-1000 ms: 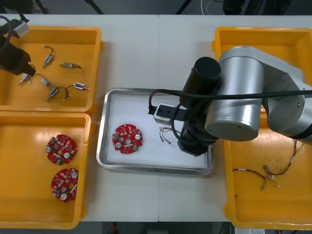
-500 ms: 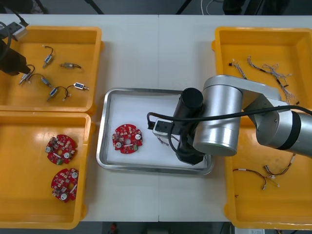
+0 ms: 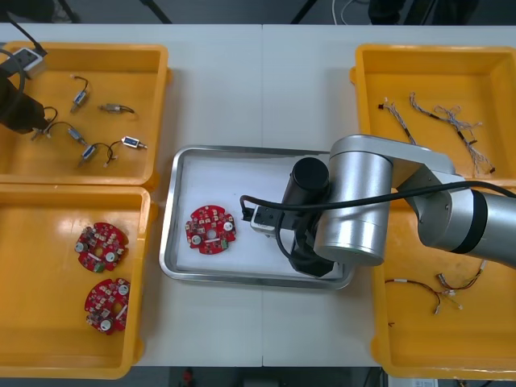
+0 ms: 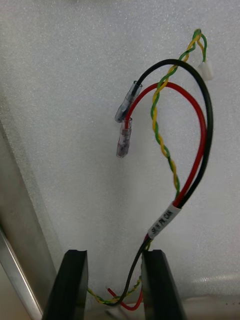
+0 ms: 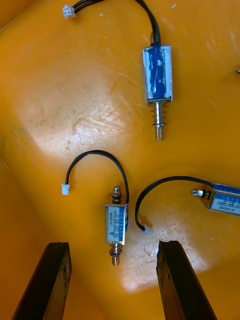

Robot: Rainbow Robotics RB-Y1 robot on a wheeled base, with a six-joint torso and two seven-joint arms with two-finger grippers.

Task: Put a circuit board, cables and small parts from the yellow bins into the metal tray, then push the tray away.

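- Metal tray (image 3: pixel 171 218) sits centred on the bench (image 3: pixel 242 89); the right arm (image 3: pixel 355 210) hides its right side.
- Circuit board (image 3: pixel 211 230) lies in its open left half.
- Right claw (image 4: pixel 115 255), partway apart, straddles a cable (image 4: pixel 163 222).
- Left claw (image 5: pixel 114 245), wide, flanks a small metal part (image 5: pixel 116 225) in a yellow bin (image 3: pixel 81 50).

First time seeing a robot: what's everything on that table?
Yellow bins: four, yellow, two each side.
Metal tray: one, white inside, between the bins.
Circuit boards: three, red; one in the tray, two in the near left bin.
Small metal parts: several, silvery, far left bin.
Cables: several, mixed colours, both right bins.
Loose cable: one, red, black, yellow-green, in the tray.
Left gripper: one, black, open over the small metal parts.
Right gripper: one, black, open astride the loose cable.
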